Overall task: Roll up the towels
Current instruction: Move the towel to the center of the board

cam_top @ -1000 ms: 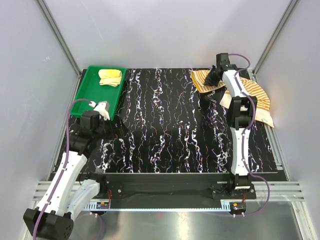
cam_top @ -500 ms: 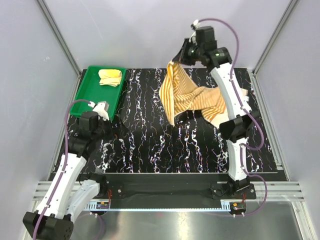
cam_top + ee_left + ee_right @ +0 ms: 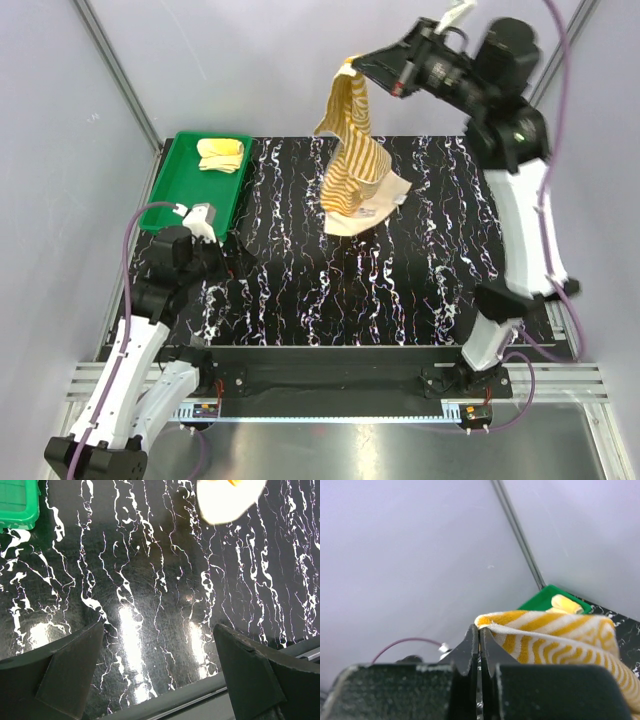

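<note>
Numbering two: striped towel (image 3: 352, 165), yellow towel (image 3: 221, 154).

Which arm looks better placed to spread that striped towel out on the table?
Right. The right gripper is shut on the striped towel's top corner, dangling it with the lower end touching the table. The left gripper hangs open and empty beside the tray, away from it.

1 towel (image 3: 221, 154) lies in the tray (image 3: 183, 192) at left; the other towel (image 3: 350, 168) hangs over the table (image 3: 400, 290) centre.
</note>
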You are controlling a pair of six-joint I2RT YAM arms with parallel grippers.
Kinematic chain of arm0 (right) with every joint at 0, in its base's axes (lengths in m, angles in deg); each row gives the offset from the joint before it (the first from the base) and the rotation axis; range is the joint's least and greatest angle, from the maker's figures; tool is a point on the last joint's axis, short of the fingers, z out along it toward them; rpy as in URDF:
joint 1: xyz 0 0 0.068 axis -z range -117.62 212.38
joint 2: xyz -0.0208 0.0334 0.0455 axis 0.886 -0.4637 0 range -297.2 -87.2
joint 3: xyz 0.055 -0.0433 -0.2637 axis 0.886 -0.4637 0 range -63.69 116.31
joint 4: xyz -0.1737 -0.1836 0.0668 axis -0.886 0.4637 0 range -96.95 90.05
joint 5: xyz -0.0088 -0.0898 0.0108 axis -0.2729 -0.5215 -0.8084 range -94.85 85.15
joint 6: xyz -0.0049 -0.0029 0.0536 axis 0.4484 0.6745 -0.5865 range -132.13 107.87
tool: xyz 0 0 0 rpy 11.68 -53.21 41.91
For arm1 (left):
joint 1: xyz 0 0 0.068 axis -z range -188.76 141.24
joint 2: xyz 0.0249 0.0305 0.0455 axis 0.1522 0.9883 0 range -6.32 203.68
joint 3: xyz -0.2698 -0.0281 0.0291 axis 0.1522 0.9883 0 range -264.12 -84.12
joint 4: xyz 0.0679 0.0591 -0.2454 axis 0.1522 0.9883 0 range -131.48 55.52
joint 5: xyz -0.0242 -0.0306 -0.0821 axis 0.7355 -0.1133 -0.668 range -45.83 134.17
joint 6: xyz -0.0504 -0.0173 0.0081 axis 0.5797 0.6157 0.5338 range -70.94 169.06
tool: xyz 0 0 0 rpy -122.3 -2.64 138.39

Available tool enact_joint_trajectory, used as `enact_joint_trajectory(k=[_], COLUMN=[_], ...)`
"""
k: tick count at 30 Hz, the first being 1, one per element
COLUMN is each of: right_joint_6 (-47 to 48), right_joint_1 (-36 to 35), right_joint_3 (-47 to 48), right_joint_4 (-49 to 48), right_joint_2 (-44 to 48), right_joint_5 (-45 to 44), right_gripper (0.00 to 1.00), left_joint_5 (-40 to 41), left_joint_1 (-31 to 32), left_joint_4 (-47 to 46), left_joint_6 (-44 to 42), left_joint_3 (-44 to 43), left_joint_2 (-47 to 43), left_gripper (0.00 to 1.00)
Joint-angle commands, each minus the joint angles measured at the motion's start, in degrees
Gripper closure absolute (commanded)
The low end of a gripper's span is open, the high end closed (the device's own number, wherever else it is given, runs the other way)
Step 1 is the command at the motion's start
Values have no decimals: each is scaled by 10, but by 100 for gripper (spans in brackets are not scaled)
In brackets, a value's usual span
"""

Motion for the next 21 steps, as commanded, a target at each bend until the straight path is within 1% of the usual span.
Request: enact_joint_trajectory(k=[1,2,3,4,5,6,7,8,9,10,11,12,14,15,17,18,19,20,21], right_joint_6=[-4,28,44,60,78,84,84,74,67,58,26,7,-27,-39,-63,-68,-72,-71,-69], right_joint_1=[0,0,0,0,0,0,0,0,0,0,0,0,0,0,0,0,0,0,0], right_joint_3=[-98,-150,-264,-316,-362,-436,-471,-506,-582,-622,-660,-727,-793,-854,-904,-940,-954,-968,-984], right_joint_4=[-117,-115,-115,-106,-92,-74,-29,-7,11,35,49,63,71,65,57,52,50,48,47], right_joint_2=[180,220,261,333,363,390,434,453,472,508,523,539,576,587,615,623,638,645,653], right_joint_5=[89,66,3,-36,-78,-170,-217,-264,-338,-364,-388,-412,-388,-353,-317,-291,-286,-273,-265], right_gripper=[100,100,100,100,100,100,100,100,100,100,100,100,100,100,100,100,100,100,100], left_joint_5=[-9,-6,-6,-7,-7,-8,-11,-12,-12,-12,-11,-8,-8,-5,3,4,9,12,18], left_joint_1=[0,0,-1,-3,-3,-3,-4,-4,-4,-4,-4,-4,-3,-2,10,16,23,43,57], left_joint_4=[-24,-24,-24,-26,-26,-26,-26,-26,-26,-25,-25,-25,-31,-36,-48,-56,-60,-64,-66], left_joint_6=[-9,-9,-9,-9,-9,-9,-9,-9,-9,-9,-9,-8,-1,6,26,32,38,48,51], left_joint_3=[-9,-9,-9,-9,-9,-8,-9,-8,-9,-9,-9,-11,-14,-14,-19,-23,-30,-36,-42], left_joint_2=[-3,-4,-4,-4,-3,-1,1,3,8,10,14,25,42,65,95,128,147,165,205], left_gripper=[1,1,1,1,1,1,1,1,1,1,1,1,1,1,1,1,1,1,1])
